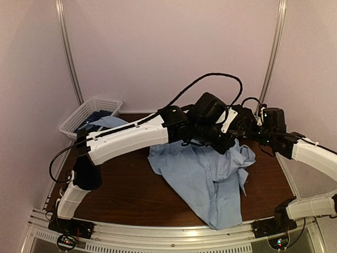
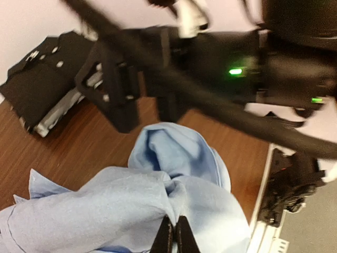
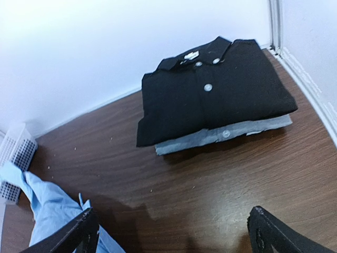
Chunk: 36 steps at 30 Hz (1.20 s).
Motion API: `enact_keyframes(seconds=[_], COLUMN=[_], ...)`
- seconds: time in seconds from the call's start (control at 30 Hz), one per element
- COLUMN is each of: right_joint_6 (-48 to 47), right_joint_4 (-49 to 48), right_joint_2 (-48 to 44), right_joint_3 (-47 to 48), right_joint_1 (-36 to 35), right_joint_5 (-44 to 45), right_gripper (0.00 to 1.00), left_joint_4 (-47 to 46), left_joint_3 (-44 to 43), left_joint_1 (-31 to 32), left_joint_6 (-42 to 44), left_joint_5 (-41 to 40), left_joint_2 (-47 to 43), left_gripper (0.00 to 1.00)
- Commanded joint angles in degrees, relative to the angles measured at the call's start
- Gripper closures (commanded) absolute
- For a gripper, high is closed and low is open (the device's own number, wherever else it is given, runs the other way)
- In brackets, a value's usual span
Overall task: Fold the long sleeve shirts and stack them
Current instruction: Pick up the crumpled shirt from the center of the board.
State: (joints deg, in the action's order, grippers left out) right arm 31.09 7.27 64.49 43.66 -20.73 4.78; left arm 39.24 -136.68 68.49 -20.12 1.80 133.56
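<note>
A crumpled light blue long sleeve shirt (image 1: 205, 171) lies in the middle of the brown table (image 1: 126, 190). My left gripper (image 2: 175, 234) is shut on a raised fold of this shirt (image 2: 105, 205); in the top view it (image 1: 224, 143) sits at the shirt's far edge. A folded black shirt (image 3: 221, 89) rests on a folded grey shirt (image 3: 210, 138) at the table's far right corner. My right gripper (image 3: 174, 237) hovers open over bare table in front of that stack, with nothing between its fingers (image 3: 79, 232). In the top view the arms hide the stack.
A white mesh basket (image 1: 89, 113) with blue cloth in it stands at the back left; its edge (image 3: 13, 153) shows in the right wrist view. The right arm (image 2: 237, 68) crosses close above the left gripper. Walls close the table at the back and right.
</note>
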Motion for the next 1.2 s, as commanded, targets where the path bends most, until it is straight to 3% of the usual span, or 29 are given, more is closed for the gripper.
enact_keyframes(seconds=[0.0,0.13,0.23,0.37,0.5,0.9,1.07,1.17], right_joint_6=[2.11,0.28,-1.16,-2.34,-4.12,-8.39,-7.69,-8.54], right_joint_4=[-1.03,-1.39,-2.92,-5.72,-6.68,-7.07,-13.63,-15.22], right_joint_2=[-3.67,-4.55,-4.84,-4.42,-0.78,12.78,19.56,25.0], right_joint_3=[-0.58,-0.55,-1.19,-2.41,-1.74,-0.92,-0.46,1.48], right_joint_1=[4.17,4.47,4.36,3.94,1.25,-11.88,-13.29,-14.13], right_joint_5=[-1.04,-2.55,-5.27,-10.16,-12.51,-13.13,-17.48,-20.99], right_gripper=[0.0,0.0,0.0,0.0,0.0,0.0,0.0,0.06], left_joint_4=[-10.69,-19.93,-24.88,-27.71,-30.24,-28.7,-28.43,-28.11], left_joint_3=[2.23,21.18,37.04,55.51,67.05,69.5,70.02,70.46], left_joint_1=[1.97,0.71,-4.52,-16.72,-26.36,-28.06,-28.06,-28.06], left_joint_6=[2.32,2.78,-0.32,-6.9,-9.35,-9.18,-8.89,-8.73], left_joint_5=[7.75,-0.63,-3.97,0.55,5.01,1.79,1.47,1.27], left_joint_2=[-9.22,-23.82,-35.1,-42.25,-41.54,-35.74,-36.8,-37.58], left_gripper=[1.0,1.0,1.0,1.0,1.0,1.0,1.0,1.0])
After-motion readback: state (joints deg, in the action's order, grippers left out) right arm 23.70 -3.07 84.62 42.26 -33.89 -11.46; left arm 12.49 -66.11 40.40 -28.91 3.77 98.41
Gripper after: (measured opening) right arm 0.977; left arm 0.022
